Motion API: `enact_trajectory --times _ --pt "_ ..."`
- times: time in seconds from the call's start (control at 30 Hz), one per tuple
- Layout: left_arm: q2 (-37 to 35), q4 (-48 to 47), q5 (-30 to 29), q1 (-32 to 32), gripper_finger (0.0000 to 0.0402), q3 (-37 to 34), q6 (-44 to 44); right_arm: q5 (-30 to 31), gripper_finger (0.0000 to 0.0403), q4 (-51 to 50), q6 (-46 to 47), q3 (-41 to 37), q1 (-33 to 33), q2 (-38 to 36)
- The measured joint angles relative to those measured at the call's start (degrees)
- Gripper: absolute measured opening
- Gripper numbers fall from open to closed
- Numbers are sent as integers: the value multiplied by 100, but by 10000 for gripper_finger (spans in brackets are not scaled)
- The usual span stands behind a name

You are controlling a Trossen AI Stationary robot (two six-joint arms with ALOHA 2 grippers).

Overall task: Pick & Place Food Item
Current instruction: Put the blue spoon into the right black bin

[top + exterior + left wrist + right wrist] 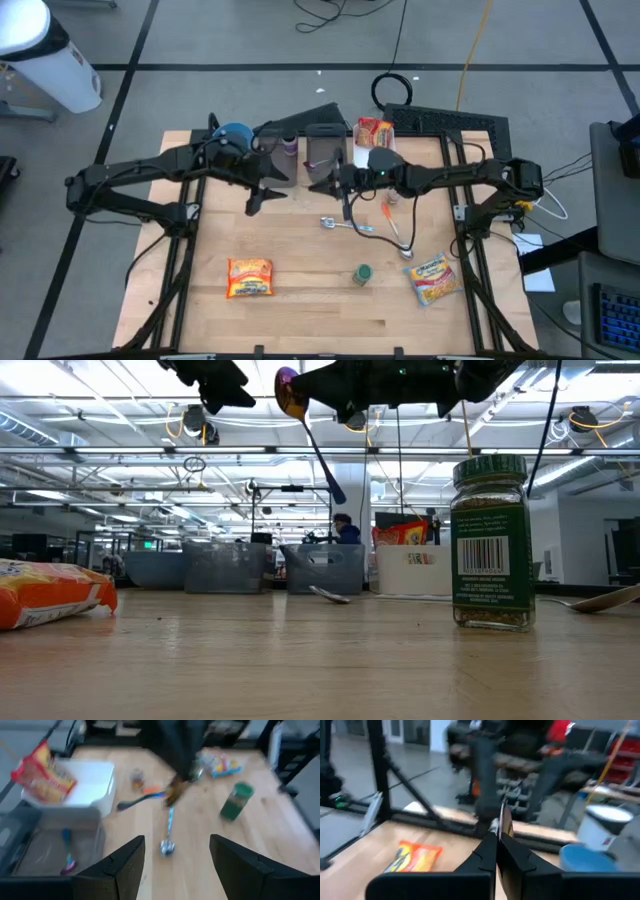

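My right gripper [340, 183] is over the table's middle, near the grey bins, shut on a spoon [310, 440] with a purple-gold bowl and a blue handle. My left gripper [262, 190] is open and empty beside it, well above the table [172, 870]. The food items lie on the table. An orange packet [250, 277] is at the near left. A green-lidded jar [362, 274] stands at the near middle. A yellow packet [432, 278] is at the near right. A red packet [373, 130] sits in the white bin. My right gripper pinches the spoon between its two shut fingers [490, 851], and a thin part of it [503, 820] sticks out past the fingertips. In the low view the bowl [290, 390] is up beside the gripper. The blue handle [328, 478] hangs slanting down, clear of the table.
Two grey bins [322, 150] and a white bin [385, 158] stand at the far middle, with a blue round thing [235, 135] to their left. Two loose spoons [343, 223] [402, 240] and a small orange thing [386, 210] lie mid-table.
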Motion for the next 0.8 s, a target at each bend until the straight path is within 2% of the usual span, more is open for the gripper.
enact_trajectory --times 0.1,0.27,0.47,0.6,0.8 --pt "-261 548 228 -6 234 -526 -149 16 0 697 65 -206 -144 0" --pt "-659 1479 254 -6 234 -1406 -519 4 0 1953 470 -763 -552 1" --pt "-951 2636 480 -162 234 -2229 -781 305 0 2266 434 -1084 -1035 13" --pt "-980 3268 543 -303 234 -2488 -855 277 0 2695 541 -1086 -1290 279" --pt "-965 3388 541 -416 234 -2506 -795 130 0 3012 691 -889 -1573 899"
